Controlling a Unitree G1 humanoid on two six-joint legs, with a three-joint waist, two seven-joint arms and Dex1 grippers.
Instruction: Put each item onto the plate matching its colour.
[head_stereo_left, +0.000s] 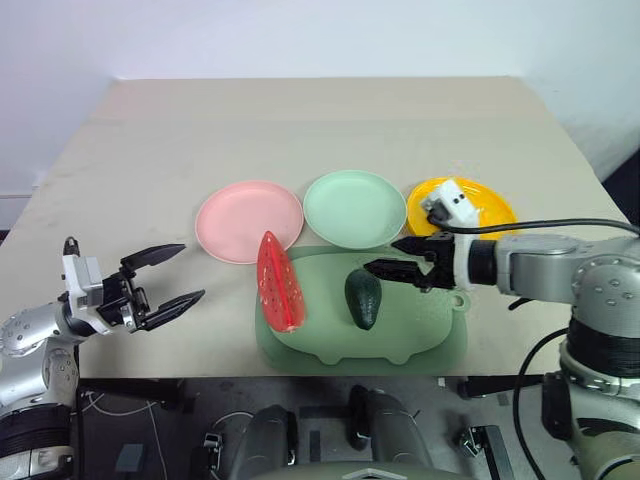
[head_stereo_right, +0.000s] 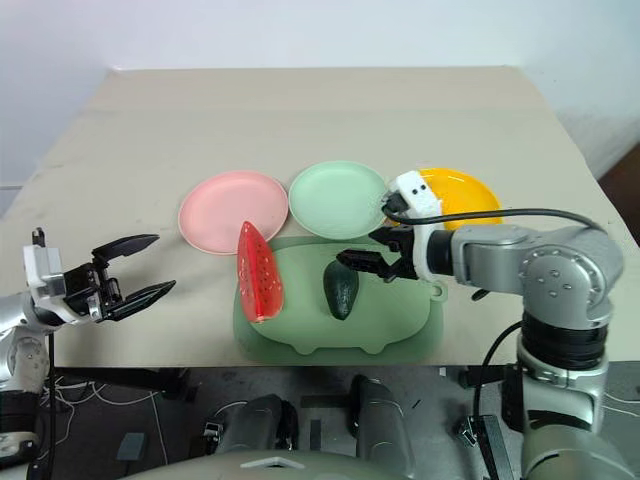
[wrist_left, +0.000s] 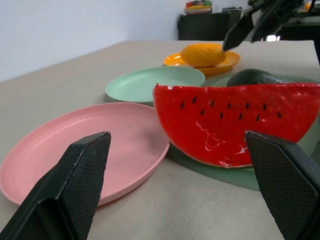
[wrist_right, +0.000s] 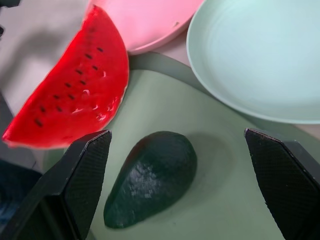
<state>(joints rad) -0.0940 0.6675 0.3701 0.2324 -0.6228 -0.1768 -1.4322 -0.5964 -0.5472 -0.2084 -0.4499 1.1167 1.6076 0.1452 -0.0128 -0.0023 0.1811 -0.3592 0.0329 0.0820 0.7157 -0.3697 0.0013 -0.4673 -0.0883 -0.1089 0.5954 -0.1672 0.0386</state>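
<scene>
yellow fruit (wrist_left: 202, 54) sits on the orange plate (head_stereo_left: 492, 205), pink plate (head_stereo_left: 248, 220) and green plate (head_stereo_left: 354, 207) bare, watermelon (head_stereo_left: 277, 280) and avocado (head_stereo_left: 364, 297) on the mat (head_stereo_left: 420, 335), left gripper (head_stereo_left: 166, 276) and right gripper (head_stereo_left: 390, 257) both agape, grasping nothing.

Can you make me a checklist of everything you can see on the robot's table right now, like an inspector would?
Surface: beige table with a dull-green mat at the near edge.
Job's things: watermelon wedge and avocado lie on the mat; yellow fruit sits on the yellow-orange plate; pink plate and mint green plate are empty.
Clutter: nothing seen.
Grippers: left gripper open, holding nothing, over the table's left side; right gripper open, just above the avocado.
Cables: a black cable runs along the right arm.
Surroundings: pale wall behind the table.
</scene>
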